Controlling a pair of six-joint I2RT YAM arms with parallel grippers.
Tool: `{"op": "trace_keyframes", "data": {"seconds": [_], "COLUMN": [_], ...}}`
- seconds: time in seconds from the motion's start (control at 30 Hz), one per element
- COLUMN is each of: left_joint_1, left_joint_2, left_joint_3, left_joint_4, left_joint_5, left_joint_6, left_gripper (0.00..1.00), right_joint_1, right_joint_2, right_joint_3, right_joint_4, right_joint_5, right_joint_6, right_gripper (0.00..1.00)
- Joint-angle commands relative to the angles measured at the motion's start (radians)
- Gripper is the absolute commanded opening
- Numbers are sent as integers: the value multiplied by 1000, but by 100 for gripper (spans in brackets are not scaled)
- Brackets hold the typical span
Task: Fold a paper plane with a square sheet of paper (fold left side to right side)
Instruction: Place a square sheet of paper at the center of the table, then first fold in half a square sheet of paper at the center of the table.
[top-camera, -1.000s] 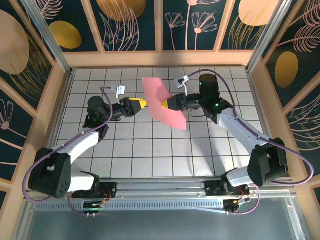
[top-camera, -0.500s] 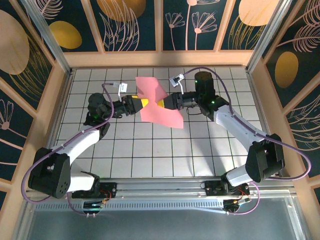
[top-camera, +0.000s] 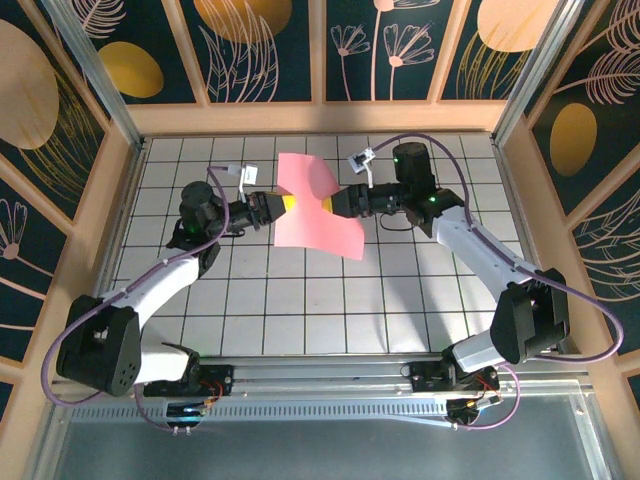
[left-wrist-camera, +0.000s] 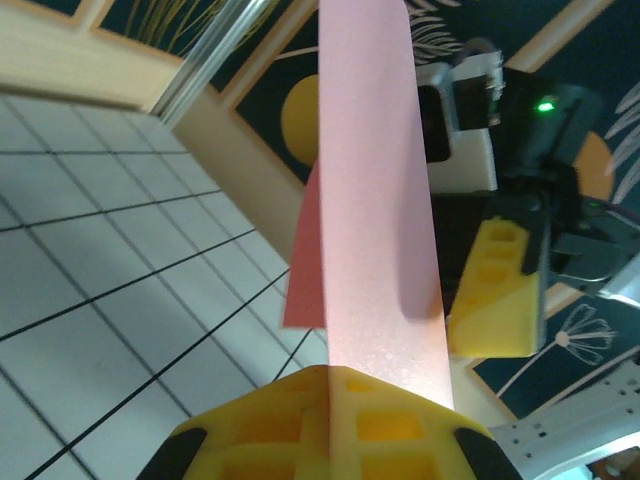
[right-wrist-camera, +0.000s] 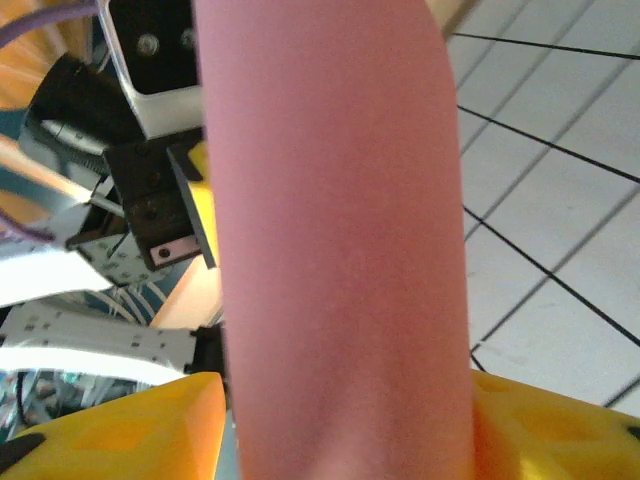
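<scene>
Salmon-pink against the white grid, the square sheet of paper (top-camera: 318, 228) hung in the air above the table (top-camera: 300, 300), toward 12 o'clock of its middle, at the instant you changed hands. A second earlier your left gripper (top-camera: 287, 205) had stood wide open and short of the sheet, while the right gripper (top-camera: 328, 204) alone carried it. By this moment the left had come in from 9 o'clock and clamped fully down on the sheet's near edge. Its wrist camera showed the yellow fingers (left-wrist-camera: 390, 420) meeting in one seam, with the paper rising straight out of it. The right gripper, reaching in from 3 o'clock, had begun to let go. Its own camera showed the yellow fingers (right-wrist-camera: 550, 440) standing well apart, the paper bowed across the gap between them. Whether either pad was touching the paper could not be told. The sheet had also drifted a little toward 9 o'clock and dropped slightly. For the task, that looked like a handover completed: the left arm now owned the left edge. You were probably set to take a fresh hold with the right gripper, with no crease pressed yet.
</scene>
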Motion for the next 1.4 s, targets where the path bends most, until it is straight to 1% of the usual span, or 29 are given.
{"op": "trace_keyframes", "data": {"seconds": [0.0,0.1,0.17,0.27,0.33,0.53,0.63,0.77,0.9,1.07,1.37], "left_joint_1": [-3,-3,-4,-4,-3,-3,-3,-3,-3,-3,-6], "left_joint_2": [59,120,170,250,302,453,472,472,483,482,473], "left_joint_3": [4,-13,-15,10,27,100,108,106,120,122,136], "left_joint_4": [-86,-95,-126,-227,-275,-457,-503,-518,-554,-558,-568], "left_joint_5": [-49,-69,-106,-184,-224,-325,-360,-361,-373,-369,-352], "left_joint_6": [25,13,15,36,43,105,119,128,148,155,162], "left_gripper": [0,0,0,0,0,0,0,0,0,0,1], "right_joint_1": [-53,-90,-93,-96,-96,-77,-45,-10,-1,19,35], "right_joint_2": [-10,-15,-11,11,32,113,172,257,331,395,430], "right_joint_3": [-24,-77,-111,-156,-187,-282,-285,-256,-227,-193,-190], "right_joint_4": [-26,-3,9,21,42,180,204,187,169,144,108], "right_joint_5": [144,217,275,364,401,401,404,429,449,458,495], "right_joint_6": [0,30,37,73,113,229,245,243,237,218,198], "right_gripper": [64,68,71,71,71,55,45,33,26,18,11]}}
